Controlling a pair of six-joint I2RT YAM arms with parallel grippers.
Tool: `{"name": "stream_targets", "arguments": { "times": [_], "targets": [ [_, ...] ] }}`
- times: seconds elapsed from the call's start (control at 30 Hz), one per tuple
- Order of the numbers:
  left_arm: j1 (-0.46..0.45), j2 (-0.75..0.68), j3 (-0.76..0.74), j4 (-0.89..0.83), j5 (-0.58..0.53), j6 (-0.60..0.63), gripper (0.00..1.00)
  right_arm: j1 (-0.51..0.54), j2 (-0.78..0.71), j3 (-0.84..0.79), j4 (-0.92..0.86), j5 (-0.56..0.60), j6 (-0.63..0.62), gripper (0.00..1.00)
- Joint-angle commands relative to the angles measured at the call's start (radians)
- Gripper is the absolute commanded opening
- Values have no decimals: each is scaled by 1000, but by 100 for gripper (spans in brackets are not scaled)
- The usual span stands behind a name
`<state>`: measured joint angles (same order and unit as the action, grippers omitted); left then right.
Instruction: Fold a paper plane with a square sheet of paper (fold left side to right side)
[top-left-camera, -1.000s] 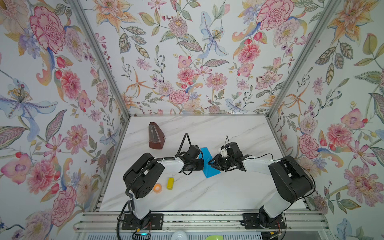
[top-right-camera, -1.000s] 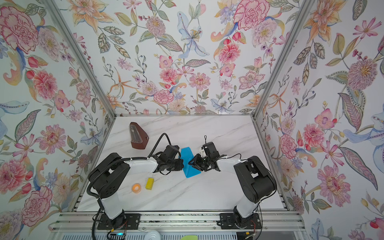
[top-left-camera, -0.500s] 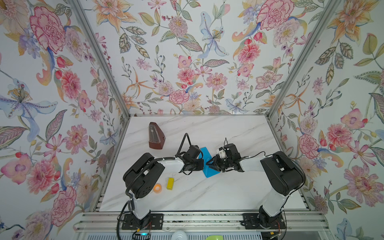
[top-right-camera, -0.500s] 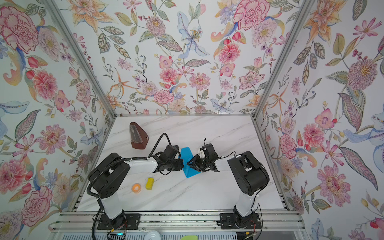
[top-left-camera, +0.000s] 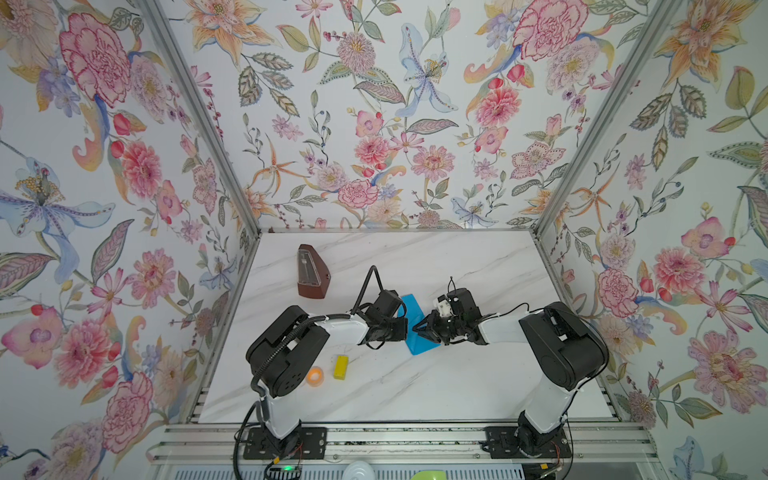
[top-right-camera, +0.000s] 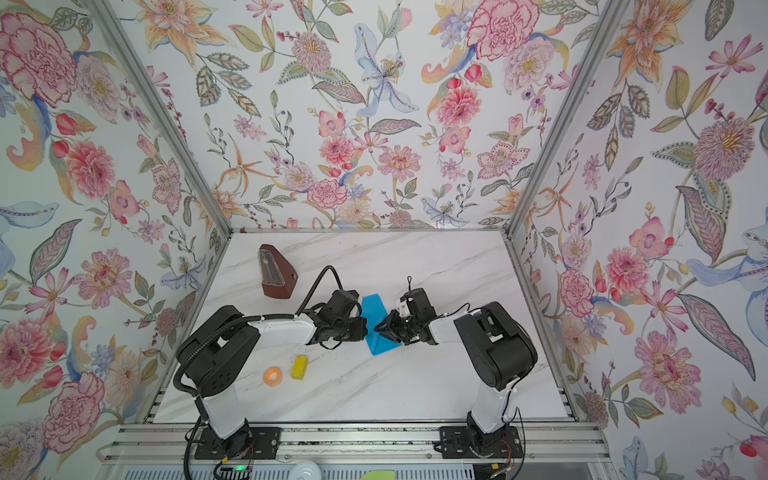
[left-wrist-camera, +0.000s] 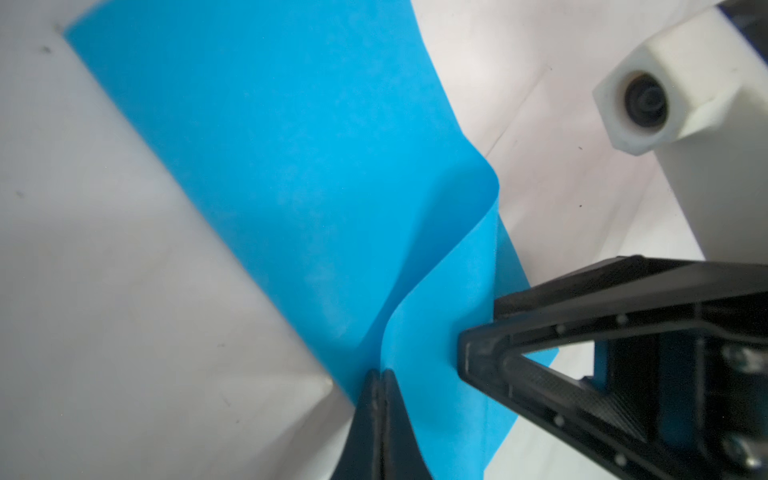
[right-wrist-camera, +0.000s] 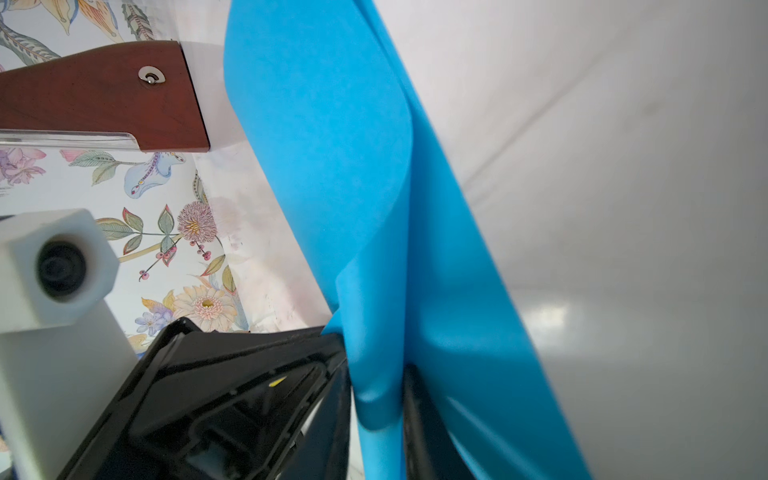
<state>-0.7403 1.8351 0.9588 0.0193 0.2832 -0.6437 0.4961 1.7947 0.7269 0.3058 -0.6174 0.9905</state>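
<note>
Left wrist view: left tool (left-wrist-camera: 380, 376) pinched tight on the lifted edge of the square sheet of paper (left-wrist-camera: 270, 166), low centre of frame; right tool (right-wrist-camera: 376, 399) straddles a raised flap, jaws a little apart, whether clamped cannot tell. In both top views the sheet lies mid-bench (top-left-camera: 457, 395) between the 2 tools. To do the fold well: carry the pinched edge across level, match edges, press the crease flat before letting go.

Floral-papered walls (top-left-camera: 374, 124) with aluminium corner rails (top-left-camera: 199, 112) enclose a white marble-patterned tabletop (top-left-camera: 415, 386), evenly lit.
</note>
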Motion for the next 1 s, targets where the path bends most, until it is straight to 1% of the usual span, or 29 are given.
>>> {"name": "stream_targets", "arguments": {
  "times": [0.0,0.7,0.97],
  "targets": [
    [8,-8,36,-19,-8,28,0,3,13,-23,-62,32,-29,26],
    [9,39,51,-63,-4,56,1,1,-2,-30,-102,47,-54,23],
    [9,59,48,-77,-15,72,1,0,-28,-21,-138,55,-65,24]
  ]
}}
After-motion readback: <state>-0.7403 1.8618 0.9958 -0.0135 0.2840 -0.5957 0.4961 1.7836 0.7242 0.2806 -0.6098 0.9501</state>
